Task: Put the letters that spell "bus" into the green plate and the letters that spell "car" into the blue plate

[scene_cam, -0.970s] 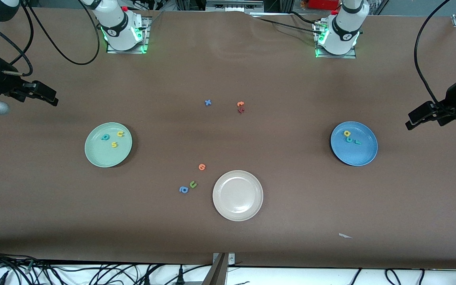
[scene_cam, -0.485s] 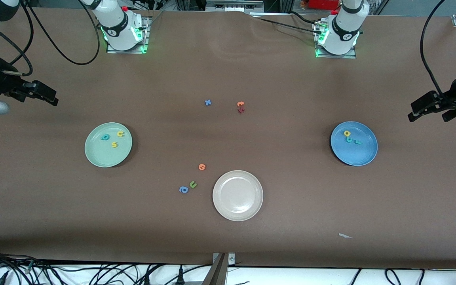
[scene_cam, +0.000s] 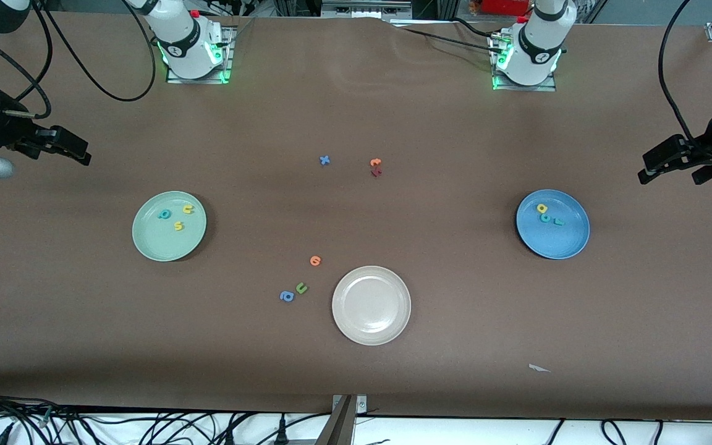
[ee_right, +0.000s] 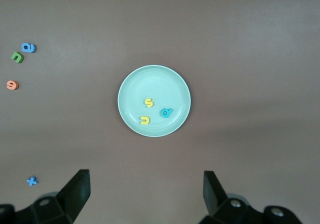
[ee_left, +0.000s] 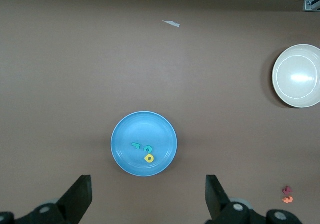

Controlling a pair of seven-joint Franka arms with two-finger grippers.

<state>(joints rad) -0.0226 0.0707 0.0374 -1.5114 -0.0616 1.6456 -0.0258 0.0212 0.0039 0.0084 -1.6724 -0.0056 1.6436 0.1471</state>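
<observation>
The green plate (scene_cam: 169, 244) lies toward the right arm's end of the table and holds a teal b (scene_cam: 164, 214), a yellow u (scene_cam: 188, 209) and a yellow s (scene_cam: 178, 226). The blue plate (scene_cam: 554, 242), toward the left arm's end, holds a yellow a (scene_cam: 542, 208), a teal c (scene_cam: 544, 217) and a thin teal r (scene_cam: 557, 221). My right gripper (scene_cam: 87, 156) hangs open and empty over bare table outside the green plate (ee_right: 150, 81). My left gripper (scene_cam: 643, 170) hangs open and empty over bare table outside the blue plate (ee_left: 145, 126).
A beige plate (scene_cam: 371, 327) sits nearer the front camera at mid-table. Beside it lie a blue a (scene_cam: 287, 296), a green u (scene_cam: 301, 288) and an orange letter (scene_cam: 315, 261). Farther off lie a blue x (scene_cam: 325, 161), an orange letter (scene_cam: 376, 162) and a dark red letter (scene_cam: 376, 172). A white scrap (scene_cam: 539, 368) lies near the front edge.
My left gripper has risen a little. The right arm and all letters have stayed put.
</observation>
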